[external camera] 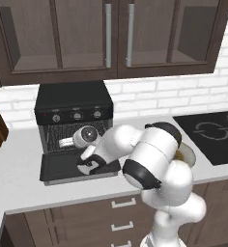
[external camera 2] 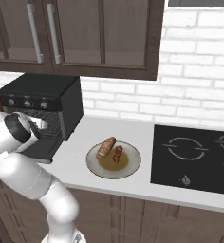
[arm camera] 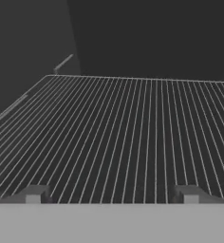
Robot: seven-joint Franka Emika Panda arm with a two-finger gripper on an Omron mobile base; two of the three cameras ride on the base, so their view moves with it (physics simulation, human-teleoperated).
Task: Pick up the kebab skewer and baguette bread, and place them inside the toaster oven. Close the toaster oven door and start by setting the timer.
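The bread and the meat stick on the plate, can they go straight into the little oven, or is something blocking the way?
The toaster oven door lies open and the wire rack looks bare. But the open gripper and arm reach into the toaster oven mouth, so they stand in the way. The baguette bread and kebab skewer sit uncovered.

Claw wide open, empty

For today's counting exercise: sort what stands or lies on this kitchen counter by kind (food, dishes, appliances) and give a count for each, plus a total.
Food: 2, the baguette bread and the kebab skewer
Dishes: 1, the plate under both
Appliances: 1, the toaster oven, its door folded down
Total: 4
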